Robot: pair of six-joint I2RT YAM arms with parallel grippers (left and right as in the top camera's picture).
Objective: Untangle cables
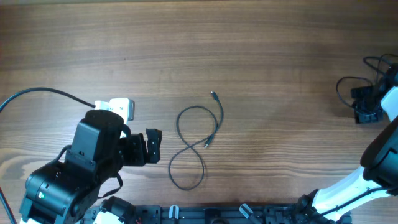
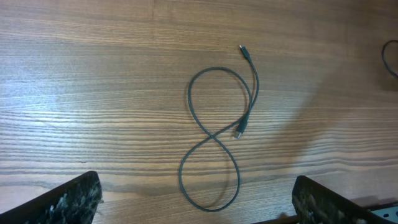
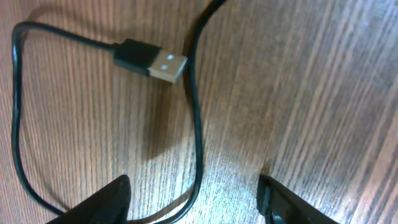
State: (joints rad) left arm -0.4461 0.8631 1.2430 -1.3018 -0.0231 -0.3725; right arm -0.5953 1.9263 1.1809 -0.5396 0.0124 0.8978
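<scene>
Overhead view: two thin dark cables lie well apart on the wooden table (image 1: pixel 267 43).
Middle cable (image 1: pixel 200 147): it rests flat near the table's centre, crossing itself once to form a figure eight with one loop above the other.
Middle cable ends: one small plug (image 1: pixel 213 94) points away from the upper loop; the other (image 1: pixel 207 144) sits just beside the crossing.
Left end effector (image 1: pixel 153 147): it is just left of the lower loop, not touching it. In the left wrist view its fingers (image 2: pixel 68 199) stand spread wide at the frame's bottom corners, with nothing gripped.
Right cable (image 1: pixel 338 90): it lies in loose loops at the far right edge of the table.
Right end effector (image 1: pixel 368 115): it is low over those loops.
Right wrist view: the fingertips are apart, and a strand of the cable runs on the table between them, ungripped as far as I can see.
USB plug (image 3: pixel 152 62): metal-tipped, it lies flat just beside that strand.
</scene>
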